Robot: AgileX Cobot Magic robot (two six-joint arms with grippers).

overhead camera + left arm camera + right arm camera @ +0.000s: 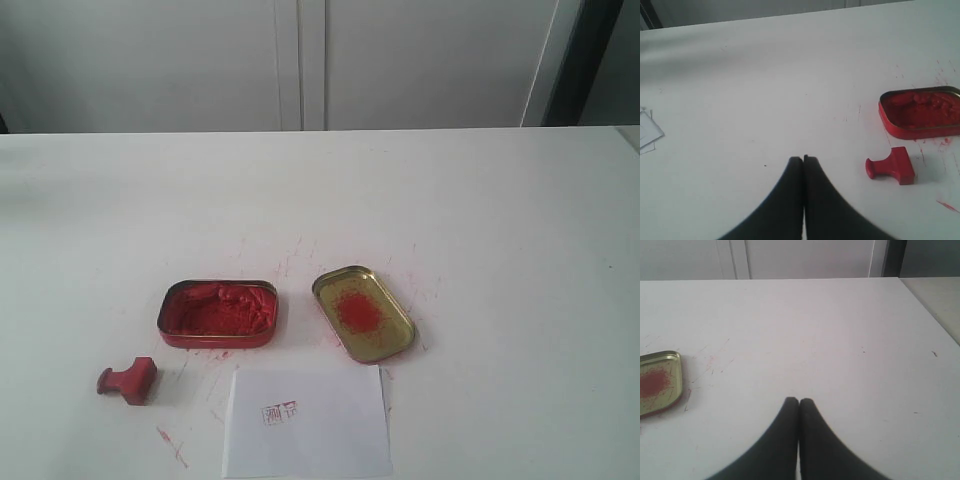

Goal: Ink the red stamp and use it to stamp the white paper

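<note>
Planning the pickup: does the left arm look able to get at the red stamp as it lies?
Probably yes. The red stamp lies on its side on bare table, clear of the ink tin, with nothing between it and the left gripper; the shut jaws would need opening first.

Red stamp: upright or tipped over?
Tipped over: the red stamp lies on its side, its knob handle pointing sideways, not up.
</note>
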